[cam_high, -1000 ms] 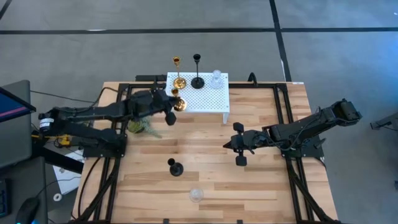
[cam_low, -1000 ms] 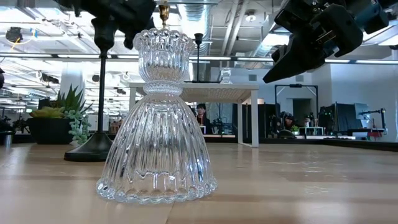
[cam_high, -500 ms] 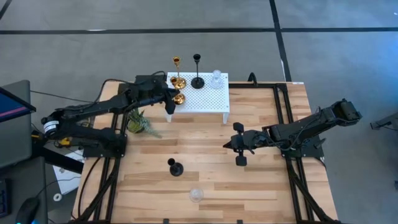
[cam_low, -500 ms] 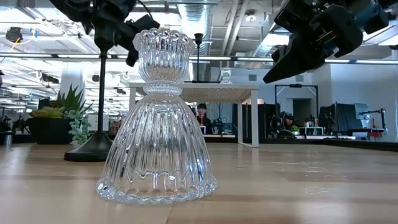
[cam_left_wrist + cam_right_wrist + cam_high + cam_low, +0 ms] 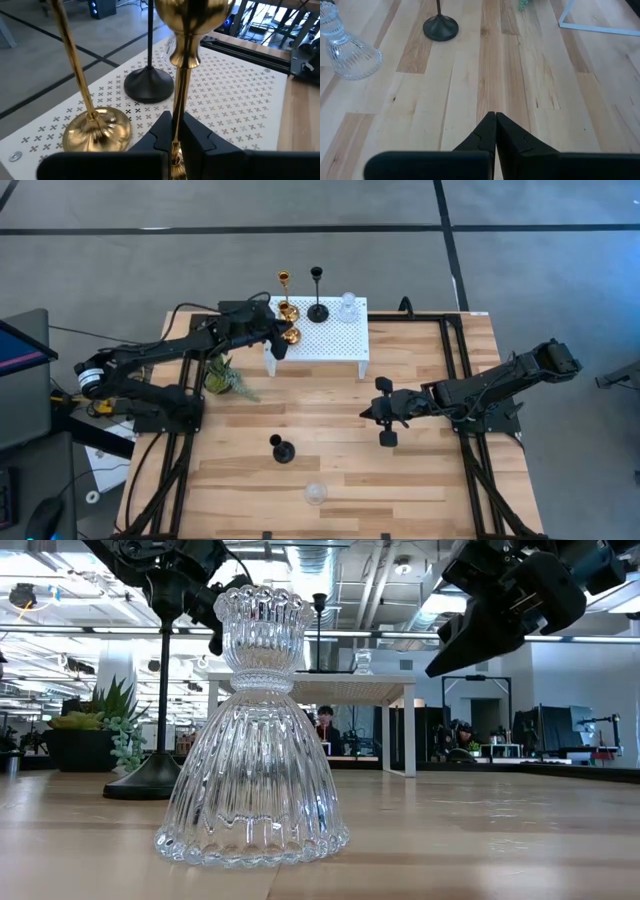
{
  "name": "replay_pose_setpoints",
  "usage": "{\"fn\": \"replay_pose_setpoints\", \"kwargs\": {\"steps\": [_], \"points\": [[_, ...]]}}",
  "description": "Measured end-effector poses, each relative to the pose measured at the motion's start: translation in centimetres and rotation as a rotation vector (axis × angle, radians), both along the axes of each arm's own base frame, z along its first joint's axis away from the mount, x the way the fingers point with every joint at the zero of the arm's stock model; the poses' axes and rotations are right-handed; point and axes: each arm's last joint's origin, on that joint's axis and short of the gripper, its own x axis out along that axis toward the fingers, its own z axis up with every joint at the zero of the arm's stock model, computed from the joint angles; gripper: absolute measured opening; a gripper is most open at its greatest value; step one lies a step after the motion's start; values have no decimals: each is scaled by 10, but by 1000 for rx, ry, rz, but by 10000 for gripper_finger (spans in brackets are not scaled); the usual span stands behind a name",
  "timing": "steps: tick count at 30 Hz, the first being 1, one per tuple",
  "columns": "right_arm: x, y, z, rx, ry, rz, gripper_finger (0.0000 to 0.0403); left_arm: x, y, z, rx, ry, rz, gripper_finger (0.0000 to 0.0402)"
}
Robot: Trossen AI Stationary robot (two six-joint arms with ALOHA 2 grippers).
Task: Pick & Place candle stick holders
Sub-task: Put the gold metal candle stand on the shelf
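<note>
My left gripper (image 5: 281, 342) is shut on a gold candle stick holder (image 5: 290, 335) over the left end of the white perforated stand (image 5: 340, 340). Three other holders rest on their bases on the stand: gold (image 5: 287, 310), black (image 5: 318, 310) and clear glass (image 5: 348, 308). A black holder (image 5: 282, 450) and a clear glass one (image 5: 316, 493) stand on the wooden table near its front. My right gripper (image 5: 386, 423) hangs shut over the table's middle right, with nothing in it. My left gripper pinches the gold holder's thin stem (image 5: 176, 125) between its two fingers, low on the stem. The fingers come nearly level from the table's left and lie across the stem. The holder stands upright, its cup (image 5: 192, 12) above the fingers. Its base shows below the fingers.
A small green plant (image 5: 226, 381) lies on the table left of the stand, under my left arm. Bare wood lies between the stand and the two holders at the front. Black frame rails (image 5: 455, 380) run along the table's sides.
My left gripper has carried the gold holder toward the table's far edge, from beside the stand's near left corner to over its left end. The holder has stayed upright. My right arm has kept still.
</note>
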Motion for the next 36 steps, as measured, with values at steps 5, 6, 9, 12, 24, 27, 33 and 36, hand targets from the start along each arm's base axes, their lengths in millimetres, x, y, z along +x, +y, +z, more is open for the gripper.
{"fn": "replay_pose_setpoints", "kwargs": {"steps": [5,6,9,12,24,27,33,36], "points": [[0,0,0,-1,2,0,0,0,0,-1,-4,8,0,15],[0,0,0,-1,2,0,0,0,0,-1,-5,9,0,15],[0,0,0,0,2,0,0,0,0,-1,-6,10,0,15],[0,0,0,-1,1,0,0,0,0,-1,-8,14,-1,15],[0,0,0,-1,1,0,0,-6,-4,0,-20,37,9,15],[0,0,0,-1,1,0,0,-8,-5,1,-22,41,13,15],[0,0,0,0,1,0,0,-6,-4,-1,-26,48,17,17],[0,0,0,-1,1,-1,0,-5,-4,-2,-25,47,17,23]]}}
